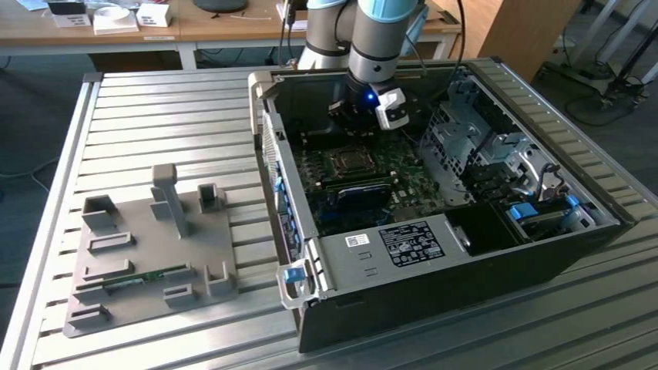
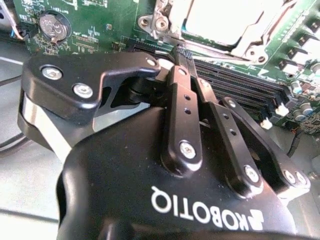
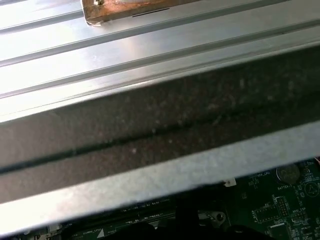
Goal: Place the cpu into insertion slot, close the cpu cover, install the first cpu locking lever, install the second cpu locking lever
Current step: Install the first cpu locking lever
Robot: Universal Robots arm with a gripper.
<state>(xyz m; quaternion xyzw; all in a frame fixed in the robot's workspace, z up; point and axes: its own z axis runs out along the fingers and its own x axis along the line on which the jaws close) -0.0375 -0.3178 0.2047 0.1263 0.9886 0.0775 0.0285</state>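
1. Exterior view first: you see the hand (image 1: 362, 123) lowered inside the open computer case (image 1: 452, 262), near the upper middle of the frame, above the green motherboard (image 1: 396, 173).
2. Just below the hand in that view sits the insertion slot (image 1: 346, 163), a square socket with a metal rim; you cannot tell from here whether the cpu lies in it.
3. Look at the second wrist view: the hand (image 2: 183, 55) has its two black fingers (image 2: 182, 105) drawn together at the tips, clenched, with nothing visible between them.
4. Those fingertips sit just beside the edge of the socket, at the upper middle of that frame; whether they touch a lever there you cannot tell.
5. At the top of the second wrist view you see the cpu (image 2: 220, 20), its pale metal top lying flat inside the socket, framed by the cpu cover (image 2: 250, 42), which appears to lie down around it.
6. Long black memory slots (image 2: 240, 82) run beside the socket, toward the right of that frame.
7. First wrist view gives you the dark case wall (image 3: 160, 130) across the middle and a strip of green board at the bottom.
8. At the exterior view's left, a grey fixture tray (image 1: 154, 254) rests on the ribbed metal desk (image 1: 154, 108), well apart from the case.
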